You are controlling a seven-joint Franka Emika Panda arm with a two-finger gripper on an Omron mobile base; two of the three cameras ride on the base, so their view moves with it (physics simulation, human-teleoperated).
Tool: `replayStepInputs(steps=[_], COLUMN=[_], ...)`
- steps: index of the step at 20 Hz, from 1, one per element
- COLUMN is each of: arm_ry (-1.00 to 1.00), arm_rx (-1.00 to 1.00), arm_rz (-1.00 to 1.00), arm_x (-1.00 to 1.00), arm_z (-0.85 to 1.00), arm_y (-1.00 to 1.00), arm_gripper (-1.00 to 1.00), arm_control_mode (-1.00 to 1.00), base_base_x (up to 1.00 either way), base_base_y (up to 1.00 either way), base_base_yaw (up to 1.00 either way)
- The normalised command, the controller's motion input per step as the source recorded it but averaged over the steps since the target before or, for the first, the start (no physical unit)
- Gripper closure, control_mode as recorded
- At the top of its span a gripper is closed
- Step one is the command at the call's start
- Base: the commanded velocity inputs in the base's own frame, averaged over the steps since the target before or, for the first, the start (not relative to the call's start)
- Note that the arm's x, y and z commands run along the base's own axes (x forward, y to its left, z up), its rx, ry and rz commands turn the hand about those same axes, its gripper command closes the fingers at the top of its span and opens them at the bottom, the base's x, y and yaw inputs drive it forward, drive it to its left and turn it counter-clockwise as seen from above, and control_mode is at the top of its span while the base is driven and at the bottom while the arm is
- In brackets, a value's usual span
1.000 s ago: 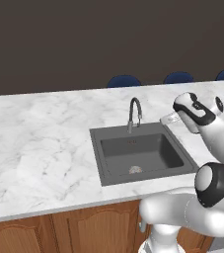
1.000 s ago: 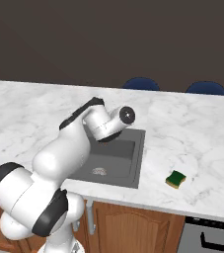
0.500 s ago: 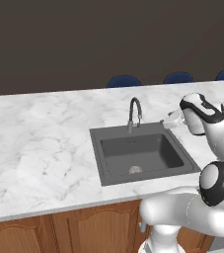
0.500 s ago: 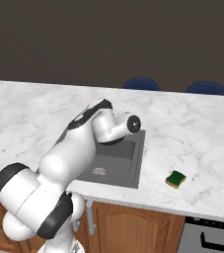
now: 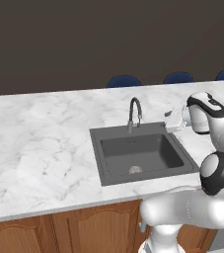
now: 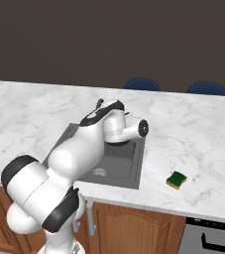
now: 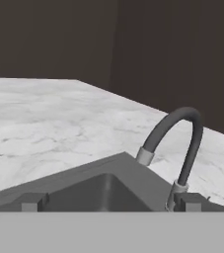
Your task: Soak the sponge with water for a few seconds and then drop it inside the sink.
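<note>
From the left base view, the dark grey sink (image 5: 142,154) sits recessed in the white marble counter (image 5: 44,143), round silvery drain (image 5: 135,170) at the basin's near side and the curved gooseneck faucet (image 5: 134,113) rising from the back rim with its spout hanging over the basin. The white arm (image 5: 213,148) climbs from the lower right, and its hand reaches in just past the sink's right rim, with the gripper (image 5: 170,120) pale and small against the marble there, too small to read its jaws from this side. Blue chair backs (image 5: 124,81) peek up behind the counter's far edge. Over to the right base view: the arm (image 6: 72,158) sweeps up from the lower left and covers much of the sink (image 6: 129,166), and out on the counter to the right, well apart from the basin and near the front edge, lies the sponge (image 6: 176,179), green top up with a yellow side showing, flat on the marble and untouched. Now the hand view: the faucet (image 7: 175,146) arches on the right, the sink's rim (image 7: 98,170) runs below, and the two dark fingertips (image 7: 32,201) stand far apart at the bottom with nothing between them.
</note>
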Motion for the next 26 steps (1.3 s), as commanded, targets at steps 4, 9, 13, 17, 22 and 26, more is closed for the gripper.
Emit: replayStepInputs(steps=[4,9,13,17,22,26], arm_ry=[0.00,0.00,0.00,0.00,0.00,0.00], arm_rx=[0.00,0.00,0.00,0.00,0.00,0.01], arm_rz=[0.07,0.00,-0.02,0.00,0.00,0.00], arm_x=[0.11,0.14,0.13,0.14,0.15,0.12], arm_z=[0.00,0.00,-0.10,-0.17,-0.23,-0.21], arm_y=[0.11,0.01,0.00,0.04,0.15,0.19], arm_gripper=[-1.00,-1.00,-1.00,-1.00,-1.00,-1.00], arm_control_mode=[-1.00,-1.00,-1.00,-1.00,-1.00,-1.00], base_base_x=[0.00,0.00,0.00,0.00,0.00,0.00], base_base_y=[0.00,0.00,0.00,0.00,0.00,0.00], base_base_yaw=[0.00,0.00,0.00,0.00,0.00,0.00])
